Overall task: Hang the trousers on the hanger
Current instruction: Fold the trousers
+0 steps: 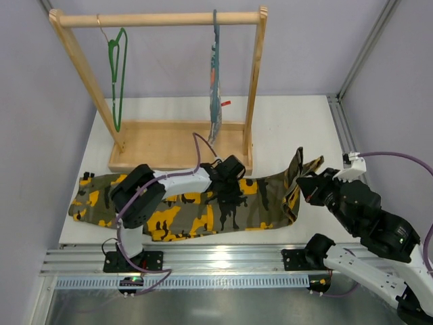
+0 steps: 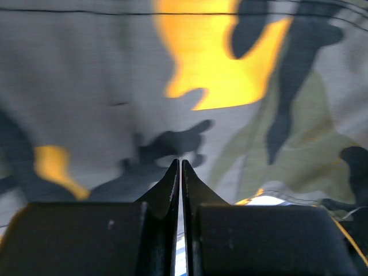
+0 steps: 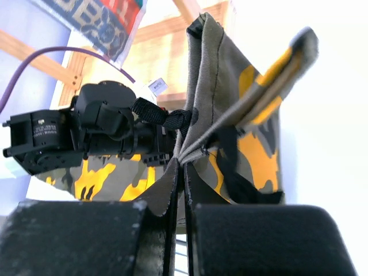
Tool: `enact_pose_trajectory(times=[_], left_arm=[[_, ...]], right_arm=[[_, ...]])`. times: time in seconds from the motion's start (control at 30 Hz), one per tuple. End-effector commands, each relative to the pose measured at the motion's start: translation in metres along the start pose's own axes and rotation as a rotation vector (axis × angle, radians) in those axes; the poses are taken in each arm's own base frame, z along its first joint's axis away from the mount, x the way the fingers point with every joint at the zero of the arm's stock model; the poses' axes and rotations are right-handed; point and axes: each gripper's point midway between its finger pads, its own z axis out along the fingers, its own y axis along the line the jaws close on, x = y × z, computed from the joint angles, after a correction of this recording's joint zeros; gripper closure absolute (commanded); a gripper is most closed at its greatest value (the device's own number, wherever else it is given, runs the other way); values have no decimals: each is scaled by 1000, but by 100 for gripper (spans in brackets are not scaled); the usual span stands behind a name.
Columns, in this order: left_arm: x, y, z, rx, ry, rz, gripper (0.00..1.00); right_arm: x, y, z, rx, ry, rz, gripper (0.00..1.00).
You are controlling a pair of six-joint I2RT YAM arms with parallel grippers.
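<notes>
One pair of trousers (image 1: 176,220) is lying lengthwise across the near strip of the table (image 1: 291,128). Its left end is reaching the table's left edge, and its near hem is running just inside the front edge. Its far edge is lying just beside the base of the rack (image 1: 159,19). The right end is standing up off the surface, folded.

The right gripper (image 3: 183,169) is pinching this raised end, with cloth showing between its pressed-together fingers. The left gripper (image 2: 180,167) is pointing down at the middle of the trousers with its fingertips pressed together. Whether a fold is caught between them cannot be told.

The hanger (image 1: 113,81) is hanging from the left end of the rack's rail, well apart from the trousers. A second hanger (image 1: 215,88) carrying cloth is hanging near the right post. Bare table is lying open right of the rack, behind the right gripper. Walls are closing in the left and right sides.
</notes>
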Motion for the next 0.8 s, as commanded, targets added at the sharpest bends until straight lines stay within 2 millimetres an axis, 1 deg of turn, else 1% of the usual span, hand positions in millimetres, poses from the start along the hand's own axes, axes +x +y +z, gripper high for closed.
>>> enact_pose_trajectory(times=[0.0, 0.07, 0.1, 0.13, 0.17, 0.2, 0.23, 0.27, 0.3, 0.33, 0.37, 0.4, 0.43, 0.47, 0.5, 0.53, 0.57, 0.6, 0.63, 0.67, 0.7, 0.73, 0.77], left_arm=[[-9, -43, -6, 83, -50, 15, 100], [-11, -57, -14, 113, -67, 28, 100], [-14, -63, -22, 134, -80, 33, 100], [-14, -63, -27, 129, -82, 37, 100], [-16, -62, -34, 125, -96, 45, 100], [-23, -60, -46, 113, -139, 51, 100], [-26, -45, -53, 61, -148, 49, 100], [-34, -34, -61, 19, -182, 58, 100], [-37, -20, -65, -18, -194, 55, 99], [-51, -10, -82, -17, -227, 29, 99], [-53, 1, -86, -25, -220, 18, 97], [-57, 10, -92, -24, -223, 7, 95], [-64, 28, -102, -27, -239, -31, 93], [-67, 38, -108, -31, -246, -44, 88], [-70, 51, -114, -52, -260, -45, 86], [-78, 70, -127, -66, -291, -79, 84], [-82, 82, -132, -84, -303, -94, 83], [-88, 104, -138, -126, -310, -122, 83], [-88, 117, -142, -142, -315, -137, 82], [-91, 122, -154, -131, -343, -143, 81], [-96, 133, -161, -144, -363, -170, 80], [-94, 141, -161, -155, -362, -169, 78], [-94, 142, -167, -136, -373, -172, 76]], right_arm=[[-24, -14, -14, 66, -81, -1, 96], [-32, -14, -19, 66, -102, 6, 96], [-33, -13, -20, 63, -103, 2, 96], [-35, -11, -21, 55, -108, -2, 96], [-33, -5, -20, 30, -91, -12, 96], [-34, 3, -18, -6, -91, -17, 96], [-28, 10, -10, -18, -55, -58, 96], [-24, 17, -7, -39, -32, -65, 96], [-14, 31, -1, -102, 14, -68, 96], [-5, 39, 9, -117, 52, -75, 96], [9, 42, 18, -131, 90, -76, 96], [13, 56, 24, -188, 106, -55, 96], [20, 60, 31, -200, 123, -49, 96], [39, 61, 45, -191, 179, -52, 96], [42, 70, 54, -222, 181, -42, 96], [55, 78, 59, -257, 229, -43, 96], [80, 75, 78, -228, 303, -58, 96], [87, 86, 86, -265, 314, -56, 96], [102, 89, 94, -269, 366, -66, 96], [114, 94, 99, -267, 394, -84, 96], [140, 101, 110, -256, 456, -129, 96], [151, 105, 114, -238, 468, -153, 96], [153, 117, 118, -244, 470, -167, 96]])
